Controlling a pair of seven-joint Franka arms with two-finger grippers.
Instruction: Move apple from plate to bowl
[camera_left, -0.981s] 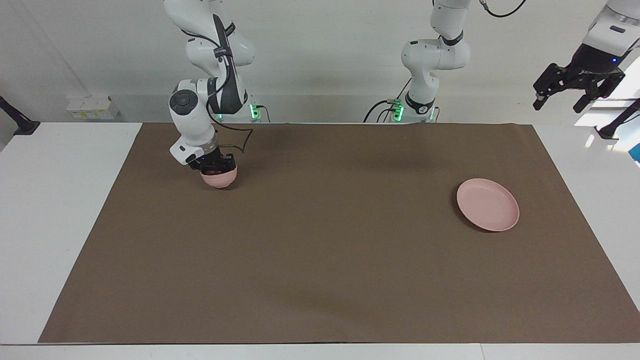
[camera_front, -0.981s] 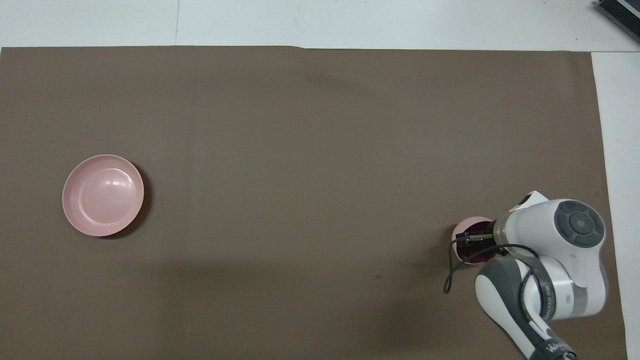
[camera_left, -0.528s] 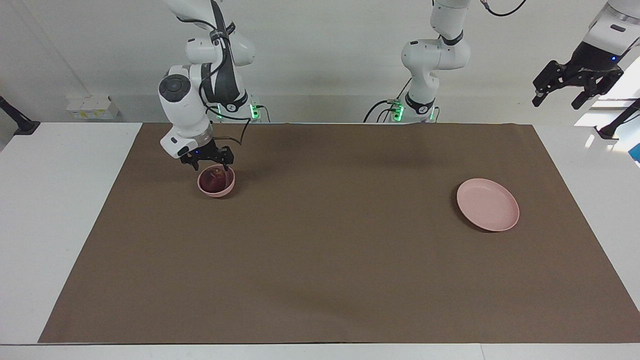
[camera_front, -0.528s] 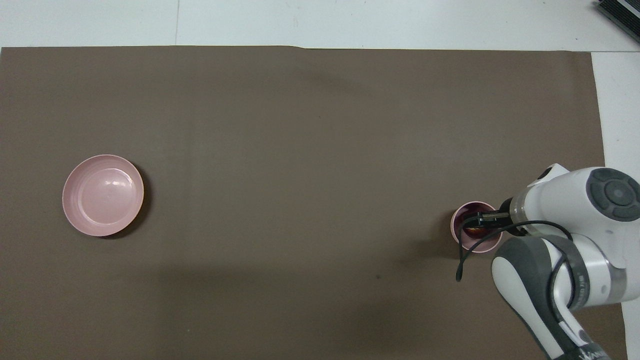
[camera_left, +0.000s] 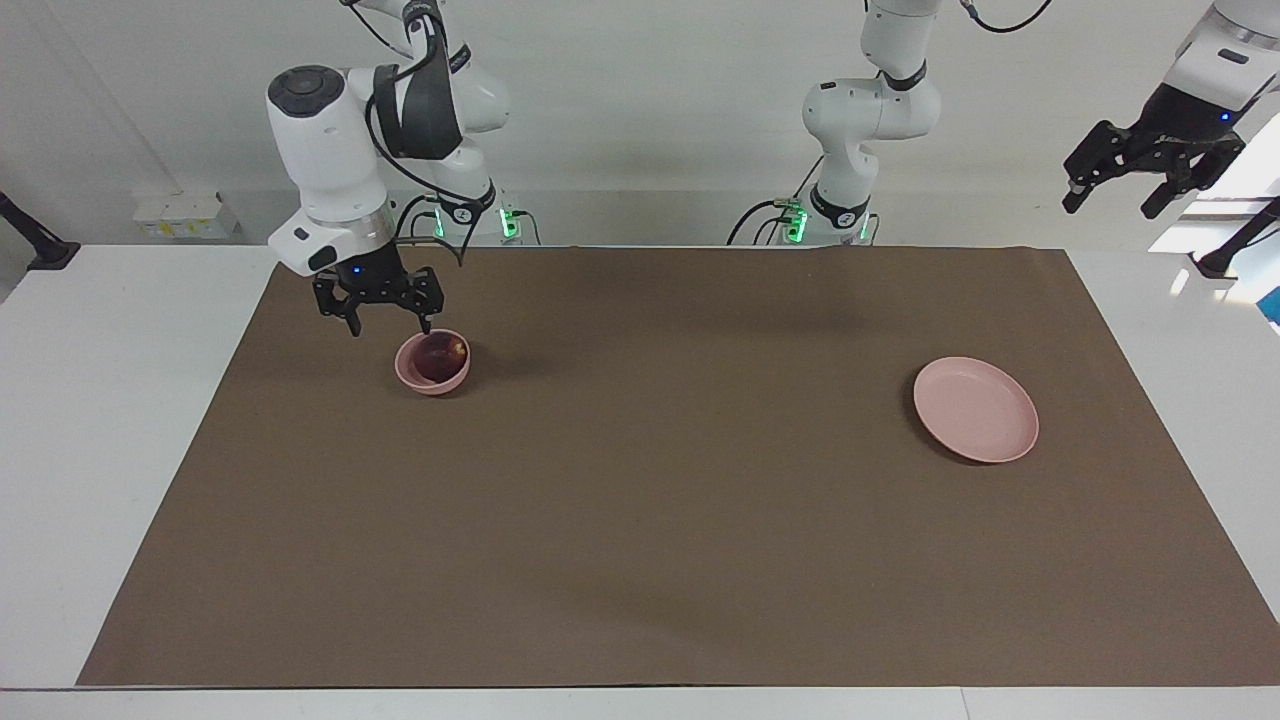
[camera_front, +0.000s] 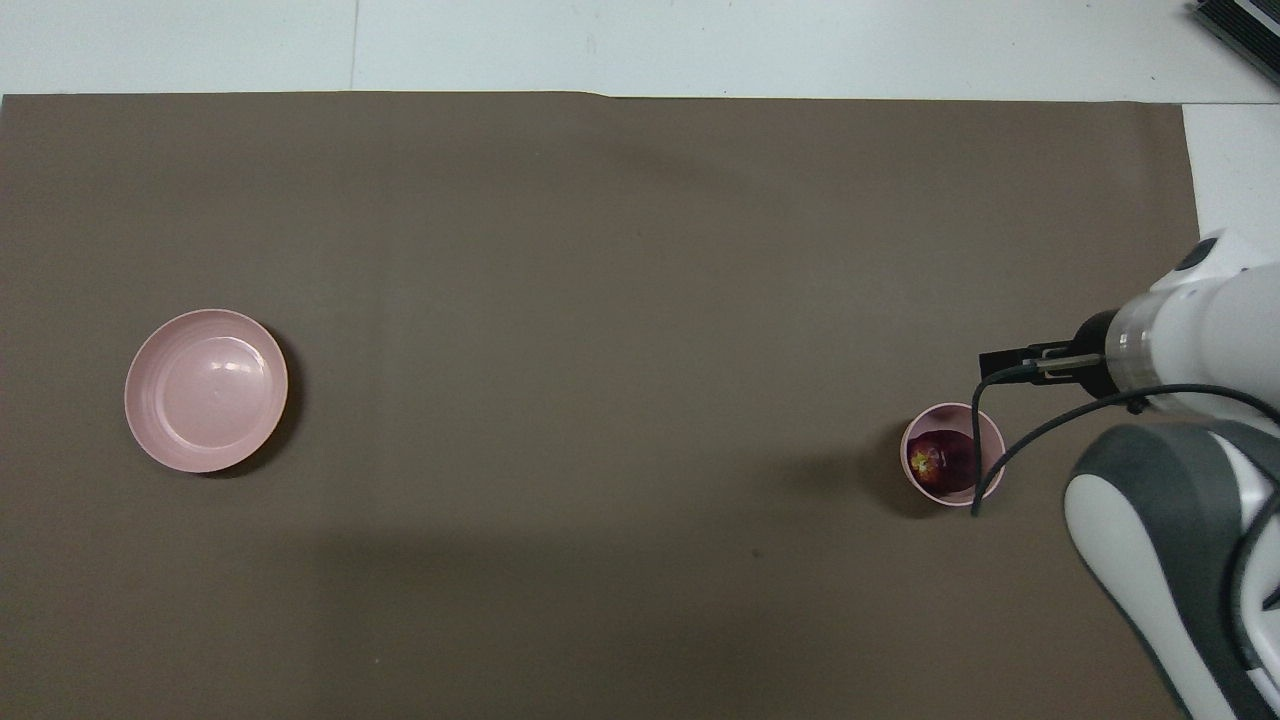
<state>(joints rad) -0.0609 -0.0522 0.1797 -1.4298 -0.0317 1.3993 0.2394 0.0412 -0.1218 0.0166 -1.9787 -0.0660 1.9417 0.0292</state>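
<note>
The dark red apple (camera_left: 441, 354) lies in the small pink bowl (camera_left: 431, 378), near the robots toward the right arm's end of the table. The overhead view shows the apple (camera_front: 938, 462) inside the bowl (camera_front: 990, 440) too. My right gripper (camera_left: 390, 322) is open and empty. It hangs well above the mat beside the bowl, and only its side shows in the overhead view (camera_front: 1010, 362). The flat pink plate (camera_left: 975, 410) is bare toward the left arm's end, also in the overhead view (camera_front: 206, 390). My left gripper (camera_left: 1110, 200) waits open, raised off that end of the table.
A brown mat (camera_left: 640, 520) covers most of the white table (camera_left: 110, 420). Small white boxes (camera_left: 180, 215) stand at the wall by the right arm's end. A dark object (camera_front: 1240, 25) lies at the table's corner farthest from the robots.
My right gripper was down in the bowl around the apple. It has opened, risen out and moved toward the right arm's end, leaving the apple in the bowl. The left gripper has barely moved.
</note>
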